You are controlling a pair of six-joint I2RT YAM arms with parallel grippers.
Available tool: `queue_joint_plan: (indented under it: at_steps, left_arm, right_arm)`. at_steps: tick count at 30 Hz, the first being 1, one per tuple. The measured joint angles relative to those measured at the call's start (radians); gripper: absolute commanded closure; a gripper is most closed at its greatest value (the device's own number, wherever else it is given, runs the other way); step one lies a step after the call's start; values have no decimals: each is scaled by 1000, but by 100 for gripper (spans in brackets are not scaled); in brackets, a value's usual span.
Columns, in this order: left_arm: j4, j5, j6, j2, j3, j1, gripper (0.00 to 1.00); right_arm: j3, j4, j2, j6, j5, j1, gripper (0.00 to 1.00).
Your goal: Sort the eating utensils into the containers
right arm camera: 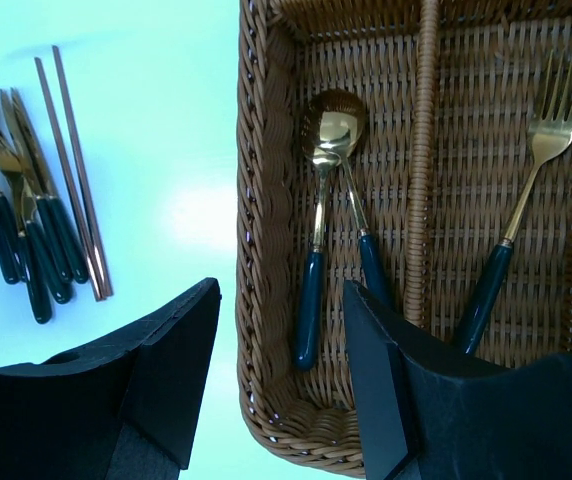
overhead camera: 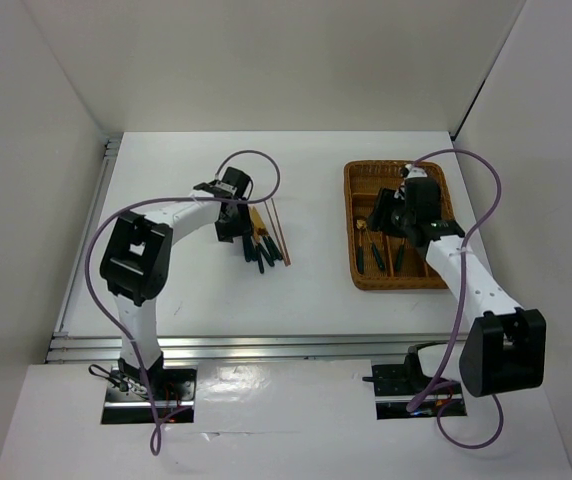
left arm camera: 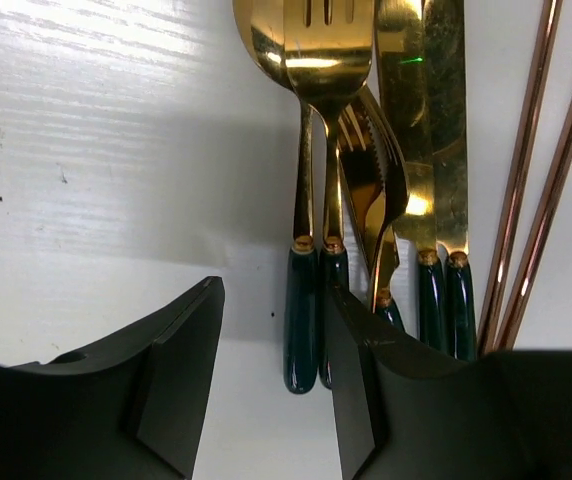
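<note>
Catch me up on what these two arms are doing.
They are sorting cutlery into a wicker tray. The left gripper is down over the pile on the table. Its jaws are apart with one green handle between them, and nothing is gripped yet. Two chopsticks lie beside the pile. The right gripper hovers open and empty over the tray. Two spoons lie in one compartment and a fork in the next.

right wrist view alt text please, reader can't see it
A brown wicker tray holds two gold spoons with dark green handles in one compartment and a matching fork in the next, seen between the open, empty fingers of the right gripper. On the white table beside it lie more cutlery and two chopsticks.
</note>
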State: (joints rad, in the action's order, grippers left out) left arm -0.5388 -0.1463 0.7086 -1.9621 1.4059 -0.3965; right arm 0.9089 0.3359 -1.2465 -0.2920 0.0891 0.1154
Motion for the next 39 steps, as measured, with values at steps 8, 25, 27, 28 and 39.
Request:
queue_joint_plan:
  at_steps: [8, 25, 27, 28, 39]
  left_arm:
    - [-26, -24, -1, -67, 60, 6, 47]
    - [-81, -66, -21, -160, 194, 31, 70]
    - [-81, -67, -25, -161, 196, 31, 75]
    - [-81, -67, -26, -162, 196, 31, 78]
    - [-69, -58, -27, -98, 129, 74, 84]
  right_arm:
    - [0, -1, -40, -2, 2, 0, 40]
    - [17, -16, -93, -14, 37, 5, 40]
    - [18, -23, -93, -23, 51, 7, 40]
    - [18, -27, -93, -26, 56, 10, 40]
    - [21, -101, -95, -29, 112, 180, 40]
